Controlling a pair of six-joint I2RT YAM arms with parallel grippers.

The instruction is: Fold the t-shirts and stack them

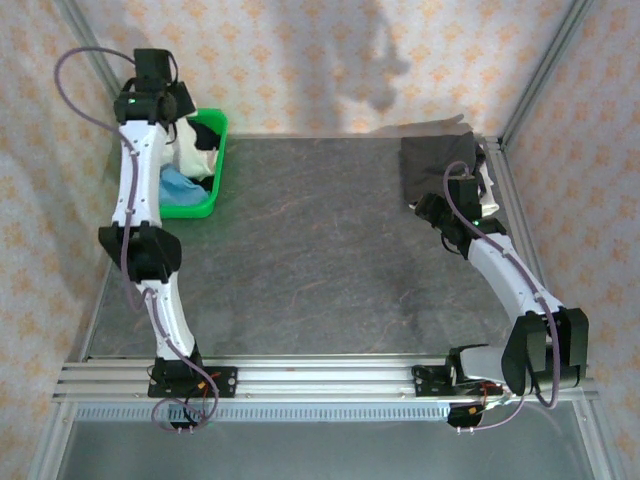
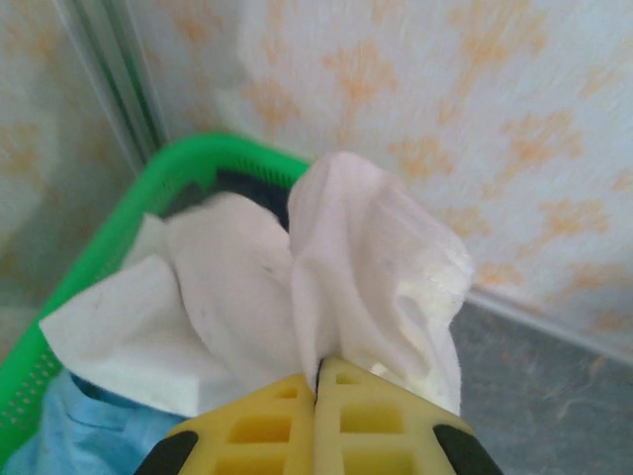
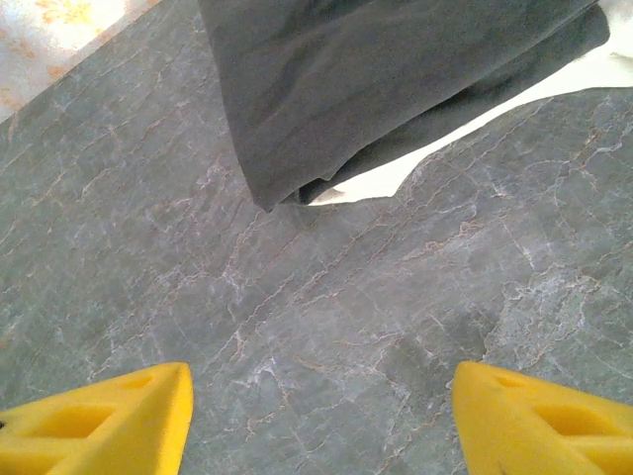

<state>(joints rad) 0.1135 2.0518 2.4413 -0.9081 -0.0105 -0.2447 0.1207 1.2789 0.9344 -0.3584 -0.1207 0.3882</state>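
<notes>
1. We see bare tabletop [image 1: 320, 260] stretching right of the green basket [image 1: 218, 160], which sits at the back left edge.
2. Over the basket, our left claw [image 2: 316, 371] is pinched closed on the off-white t-shirt [image 2: 366, 257]. Far right of it, our right claw [image 3: 321, 406] gapes wide, empty, near the dark grey t-shirt [image 3: 396, 79].
3. The basket holds the light blue t-shirt [image 2: 89, 435] under the off-white one.

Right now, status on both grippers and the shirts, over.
Left gripper: jaws shut on off-white shirt over green basket. Right gripper: jaws open above table, beside folded dark grey shirt. Light blue shirt lying in basket.
</notes>
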